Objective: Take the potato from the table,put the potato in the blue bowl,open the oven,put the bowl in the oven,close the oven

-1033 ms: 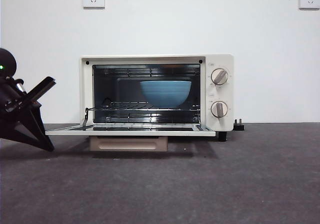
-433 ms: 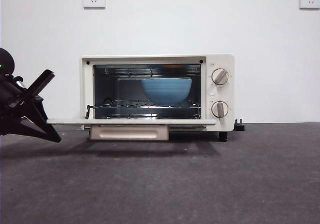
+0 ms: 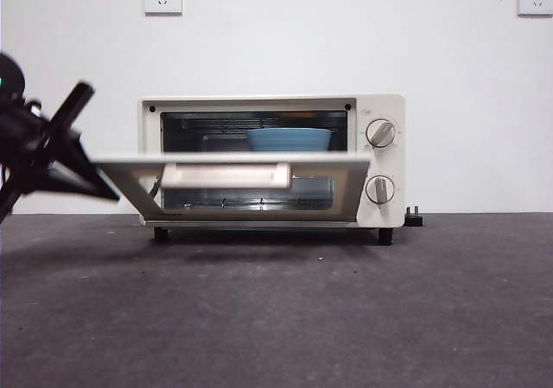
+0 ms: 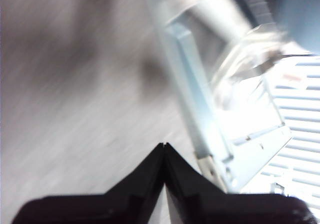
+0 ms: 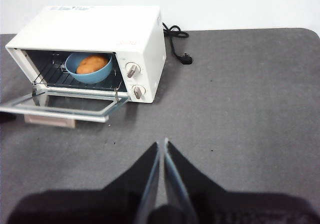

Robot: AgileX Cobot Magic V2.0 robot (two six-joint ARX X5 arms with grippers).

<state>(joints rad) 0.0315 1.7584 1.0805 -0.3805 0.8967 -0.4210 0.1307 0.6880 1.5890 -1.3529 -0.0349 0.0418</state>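
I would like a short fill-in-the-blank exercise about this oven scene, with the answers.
1. The potato lies inside the ___ bowl.
2. The bowl stands on the wire rack inside the ___.
3. The oven door is ___ closed.
4. The left gripper has its jaws ___.

Answers: blue; oven; partly; shut

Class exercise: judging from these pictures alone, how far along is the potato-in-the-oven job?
Done: the potato lies in the blue bowl, on the rack inside the oven. In hand: the left gripper, jaws shut, is at the half-raised door. Left: shutting it fully.
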